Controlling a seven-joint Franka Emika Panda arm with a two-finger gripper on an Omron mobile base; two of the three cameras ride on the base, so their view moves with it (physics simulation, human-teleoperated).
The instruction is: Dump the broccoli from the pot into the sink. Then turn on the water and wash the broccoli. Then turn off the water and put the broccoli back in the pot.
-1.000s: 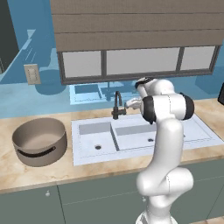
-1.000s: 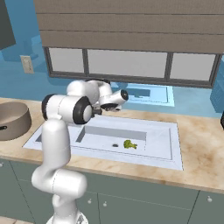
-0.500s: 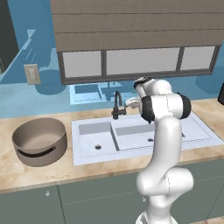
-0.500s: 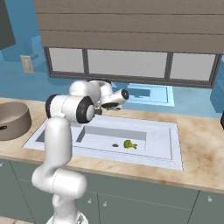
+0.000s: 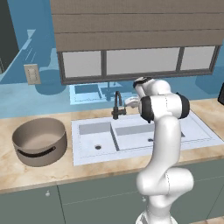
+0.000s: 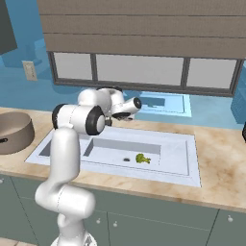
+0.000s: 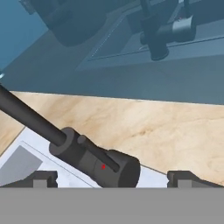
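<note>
My gripper (image 7: 116,179) is wide open, its two dark fingertips (image 7: 43,178) standing on either side of the black faucet (image 7: 96,159), close to its base and short lever. In the left base view my gripper (image 5: 128,103) sits just right of the faucet (image 5: 117,105), at the back of the white sink (image 5: 87,129). The yellow-green broccoli (image 6: 141,158) lies on the floor of the sink (image 6: 187,158), beside a round drain. The grey-brown pot (image 5: 40,141) stands upright on the counter left of the sink, its taupe inside bare. The water is out of view.
A beige stone counter (image 5: 26,175) runs around the sink, with a blue wall and a window (image 5: 140,59) behind it. A wall outlet (image 5: 32,73) sits above the pot. A dark object (image 5: 221,94) stands at the counter's far right.
The hand has barely shifted beside the faucet. The jaws stay wide open, and the broccoli and pot have not moved.
</note>
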